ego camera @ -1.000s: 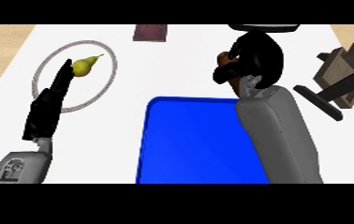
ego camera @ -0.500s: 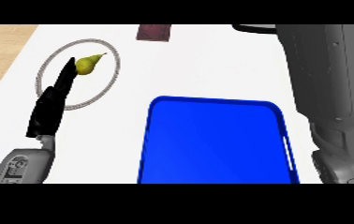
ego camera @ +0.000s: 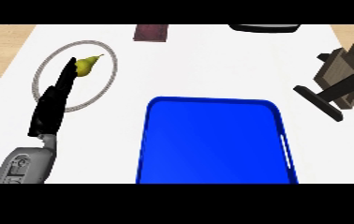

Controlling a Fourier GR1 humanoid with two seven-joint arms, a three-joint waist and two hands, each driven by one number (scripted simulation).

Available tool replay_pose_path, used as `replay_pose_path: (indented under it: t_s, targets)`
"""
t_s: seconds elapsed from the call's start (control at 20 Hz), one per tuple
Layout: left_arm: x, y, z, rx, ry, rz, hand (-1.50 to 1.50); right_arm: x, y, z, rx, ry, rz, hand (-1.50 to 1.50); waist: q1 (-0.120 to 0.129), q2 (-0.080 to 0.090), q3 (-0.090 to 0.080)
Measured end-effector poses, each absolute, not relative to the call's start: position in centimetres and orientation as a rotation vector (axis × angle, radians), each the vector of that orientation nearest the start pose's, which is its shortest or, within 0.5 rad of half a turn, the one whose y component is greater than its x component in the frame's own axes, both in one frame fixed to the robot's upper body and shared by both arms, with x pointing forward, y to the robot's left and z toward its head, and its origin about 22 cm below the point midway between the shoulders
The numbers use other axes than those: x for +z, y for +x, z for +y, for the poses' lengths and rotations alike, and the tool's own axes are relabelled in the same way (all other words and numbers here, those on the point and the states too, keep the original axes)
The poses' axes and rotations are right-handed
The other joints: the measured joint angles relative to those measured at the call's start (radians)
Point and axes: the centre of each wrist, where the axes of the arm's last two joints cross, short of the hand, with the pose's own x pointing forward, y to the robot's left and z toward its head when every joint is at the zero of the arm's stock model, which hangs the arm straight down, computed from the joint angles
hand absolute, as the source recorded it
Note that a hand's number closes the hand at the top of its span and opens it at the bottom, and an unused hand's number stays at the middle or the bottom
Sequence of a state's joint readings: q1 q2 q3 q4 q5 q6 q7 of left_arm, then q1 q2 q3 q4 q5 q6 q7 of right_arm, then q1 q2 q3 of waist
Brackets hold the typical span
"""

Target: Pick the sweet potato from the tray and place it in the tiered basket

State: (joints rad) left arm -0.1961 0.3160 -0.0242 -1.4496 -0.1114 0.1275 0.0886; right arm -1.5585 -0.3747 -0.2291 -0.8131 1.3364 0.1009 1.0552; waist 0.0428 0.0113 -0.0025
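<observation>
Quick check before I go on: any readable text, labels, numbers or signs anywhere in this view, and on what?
None can be read.
The blue tray, the dark red square item and the ringed plate with the pear carry no markings.
The grey forearm behind the left hand shows small dark shapes near the lower left edge, too blurred to read as text.

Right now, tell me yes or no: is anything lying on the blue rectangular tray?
No, the blue rectangular tray shows only its bare blue surface in the head view, with nothing on it.
</observation>
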Motion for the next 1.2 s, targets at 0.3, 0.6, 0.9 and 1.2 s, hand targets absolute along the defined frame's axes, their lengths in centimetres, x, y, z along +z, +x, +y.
replay_pose_path:
  t_s: [0.3,0.6,0.9,1.2]
  targets:
    - [3.7,28.8,28.5,-0.256,0.41,-1.557,0.0,42.7,43.0,-20.7,0.059,-1.557,-1.044,1.5,-0.008,0.0,0.001]
    - [3.6,28.7,28.9,-0.254,0.411,-1.553,0.0,42.4,43.8,-24.6,0.14,-1.695,-0.893,1.5,-0.009,0.001,0.001]
    - [3.9,28.8,29.2,-0.253,0.421,-1.552,0.0,41.4,43.8,-28.9,0.217,-1.824,-0.704,1.5,-0.016,-0.001,0.002]
    - [3.8,28.3,29.2,-0.249,0.42,-1.545,0.0,41.7,43.0,-32.1,0.266,-1.815,-0.666,1.5,-0.018,-0.004,0.002]
